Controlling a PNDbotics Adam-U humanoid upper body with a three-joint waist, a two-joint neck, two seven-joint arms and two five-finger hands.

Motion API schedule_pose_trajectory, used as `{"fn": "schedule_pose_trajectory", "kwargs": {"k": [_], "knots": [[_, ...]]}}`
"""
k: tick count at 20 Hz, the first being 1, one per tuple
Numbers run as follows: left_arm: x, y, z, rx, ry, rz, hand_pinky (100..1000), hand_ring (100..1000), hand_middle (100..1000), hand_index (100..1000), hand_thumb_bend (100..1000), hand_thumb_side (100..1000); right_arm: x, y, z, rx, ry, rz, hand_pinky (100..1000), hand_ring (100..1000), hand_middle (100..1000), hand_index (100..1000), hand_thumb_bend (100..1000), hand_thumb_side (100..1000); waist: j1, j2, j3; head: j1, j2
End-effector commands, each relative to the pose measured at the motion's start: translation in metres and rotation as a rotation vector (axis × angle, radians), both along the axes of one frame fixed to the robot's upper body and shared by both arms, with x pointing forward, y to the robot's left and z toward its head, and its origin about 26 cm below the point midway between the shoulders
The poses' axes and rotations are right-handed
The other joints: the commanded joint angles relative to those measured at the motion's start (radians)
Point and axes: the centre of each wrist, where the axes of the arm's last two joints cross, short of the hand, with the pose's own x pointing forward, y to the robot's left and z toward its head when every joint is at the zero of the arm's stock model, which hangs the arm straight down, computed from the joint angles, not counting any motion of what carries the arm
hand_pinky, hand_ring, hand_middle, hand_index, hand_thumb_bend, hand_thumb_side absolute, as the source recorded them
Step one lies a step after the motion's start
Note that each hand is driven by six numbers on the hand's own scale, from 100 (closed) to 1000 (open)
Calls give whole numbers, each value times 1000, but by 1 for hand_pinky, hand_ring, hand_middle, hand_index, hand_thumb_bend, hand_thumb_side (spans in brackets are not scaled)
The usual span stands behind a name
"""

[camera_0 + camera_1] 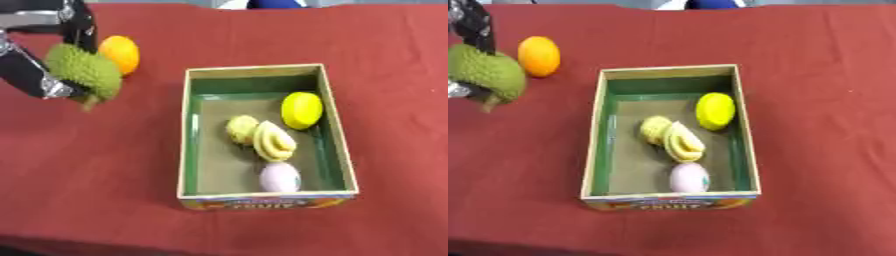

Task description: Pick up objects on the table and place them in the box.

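Left hand (39,75): fingers curled round durian (86,71), far left, above the table.
Durian axis: apparently tilted, stem down.
Box (185,150): well right.

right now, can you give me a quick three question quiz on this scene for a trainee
1. True or false: the orange is inside the box.
2. Which hand holds the spiky green fruit? A) left hand B) right hand C) neither
3. Fill in: the item nearest the box's front wall is the pale ____ egg-shaped thing.

Key
1. False; it lies on the red tablecloth, left of the box.
2. A
3. pink; the yellow lemon sits farther back.
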Motion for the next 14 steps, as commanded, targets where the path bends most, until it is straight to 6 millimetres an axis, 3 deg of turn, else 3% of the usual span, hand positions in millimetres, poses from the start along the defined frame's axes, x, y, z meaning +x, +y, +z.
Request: {"fn": "schedule_pose_trajectory", "kwargs": {"k": [1, 2, 8, 14], "knots": [[1, -25, 14, -88, 16, -105, 635, 546, 520, 584, 135, 100, -2, 1, 12, -24, -20, 16, 775, 749, 749, 897, 100, 524, 0, -24, -6, -7, 8], [4, -34, 17, -117, 27, -133, 633, 541, 517, 585, 100, 100, -2, 1, 13, -24, -22, 19, 774, 749, 749, 897, 100, 525, 1, -24, -9, -7, 8], [25, -78, 23, -220, 99, -254, 633, 535, 516, 595, 100, 100, 0, 4, 17, -22, -28, 39, 774, 748, 749, 896, 100, 525, 3, -18, -27, -2, 6], [49, -105, 12, -227, 174, -270, 640, 540, 521, 605, 100, 100, 2, 8, 21, -25, -32, 58, 773, 749, 749, 896, 100, 525, 4, -10, -41, 3, -2]]}}
